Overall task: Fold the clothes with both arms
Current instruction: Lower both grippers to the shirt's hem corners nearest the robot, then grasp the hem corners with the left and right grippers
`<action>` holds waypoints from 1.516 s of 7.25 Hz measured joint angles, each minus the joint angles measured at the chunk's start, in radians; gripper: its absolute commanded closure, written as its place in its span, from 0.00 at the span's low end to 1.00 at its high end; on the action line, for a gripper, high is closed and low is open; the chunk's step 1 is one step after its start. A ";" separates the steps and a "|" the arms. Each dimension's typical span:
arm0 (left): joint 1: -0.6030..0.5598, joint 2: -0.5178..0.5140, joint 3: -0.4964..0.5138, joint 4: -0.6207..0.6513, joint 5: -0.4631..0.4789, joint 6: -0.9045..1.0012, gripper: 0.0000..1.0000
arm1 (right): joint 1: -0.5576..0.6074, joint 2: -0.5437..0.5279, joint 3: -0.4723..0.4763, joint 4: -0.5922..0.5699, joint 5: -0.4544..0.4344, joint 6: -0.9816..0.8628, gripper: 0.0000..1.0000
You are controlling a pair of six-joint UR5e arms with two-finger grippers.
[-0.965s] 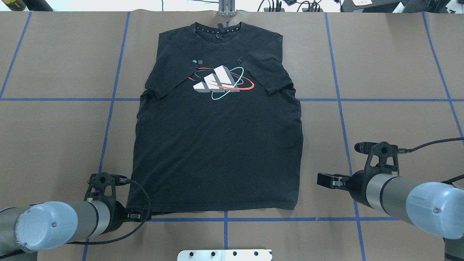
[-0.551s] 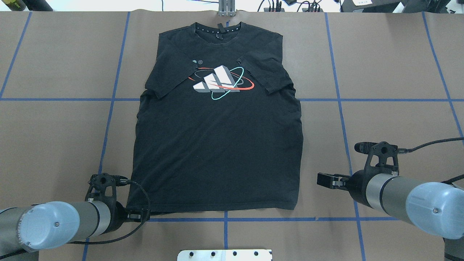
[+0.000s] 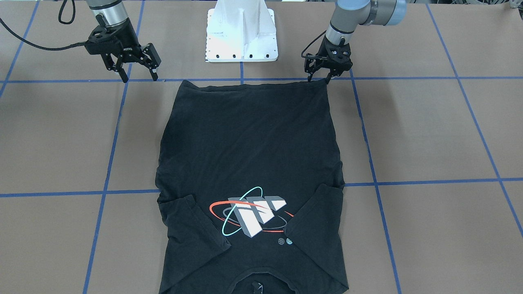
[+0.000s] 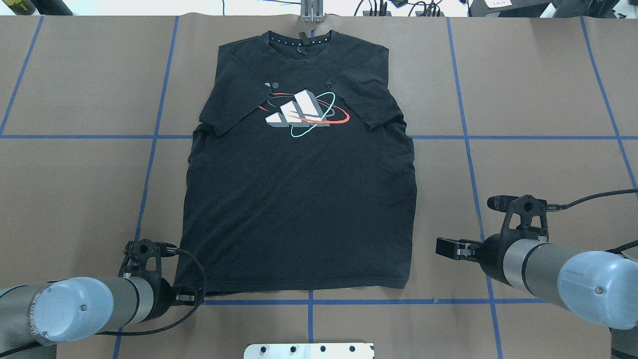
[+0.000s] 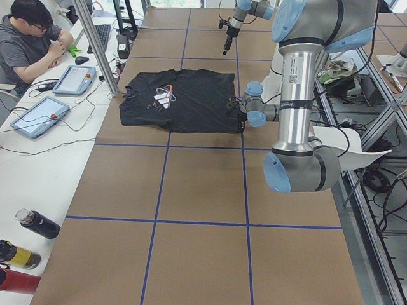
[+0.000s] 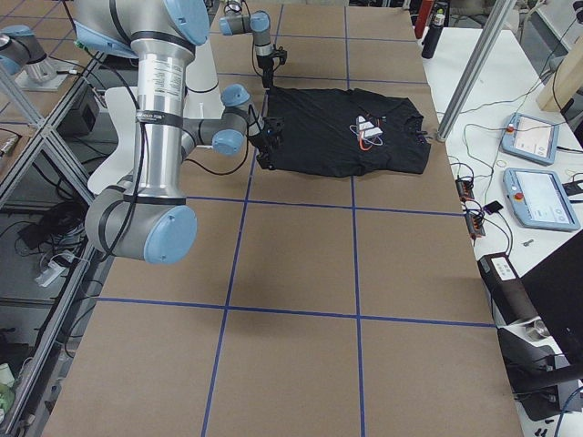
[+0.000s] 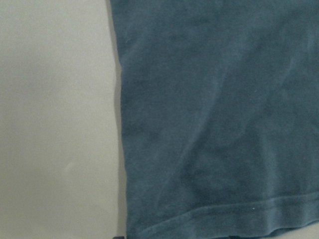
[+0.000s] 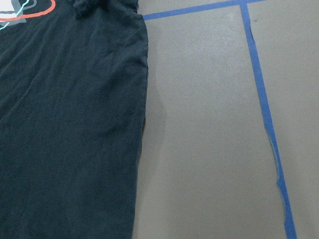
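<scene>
Bench [image 3: 429, 130] is carrying one black T-shirt [image 4: 299, 209]. It is lying flat, print side up, with both sleeves folded in over the chest, collar at the far edge and hem facing the robot. Two arms are reaching in low near the hem: left arm [image 4: 75, 309] and right arm [image 4: 548, 271], so two sets of jaws. Left jaws are pointing down and touching the shirt's hem corner on the robot's left. The tips are still well apart but closing, and they are not yet pinching fabric. Right jaws are hanging wide open, gripping nothing, hovering over bare bench near the other hem corner and clear of the cloth. Left wrist view is showing only hem and side edge up close.
</scene>
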State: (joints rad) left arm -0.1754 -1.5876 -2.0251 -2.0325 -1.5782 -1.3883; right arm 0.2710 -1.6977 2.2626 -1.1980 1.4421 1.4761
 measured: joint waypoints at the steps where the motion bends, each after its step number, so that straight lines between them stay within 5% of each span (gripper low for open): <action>1: 0.000 -0.001 0.001 0.000 -0.001 0.000 1.00 | 0.000 0.003 -0.002 0.000 0.000 0.000 0.00; 6: -0.001 -0.005 -0.009 0.000 0.001 -0.002 1.00 | -0.058 0.128 -0.077 -0.030 -0.085 0.077 0.04; 8: -0.001 -0.011 -0.009 0.000 0.002 -0.004 1.00 | -0.136 0.224 -0.103 -0.178 -0.152 0.163 0.04; 11: -0.001 -0.016 -0.009 0.000 0.004 -0.006 1.00 | -0.231 0.298 -0.185 -0.253 -0.236 0.233 0.32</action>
State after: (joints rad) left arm -0.1764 -1.6041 -2.0340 -2.0325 -1.5744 -1.3945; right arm 0.0403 -1.3998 2.0777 -1.4515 1.2064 1.7091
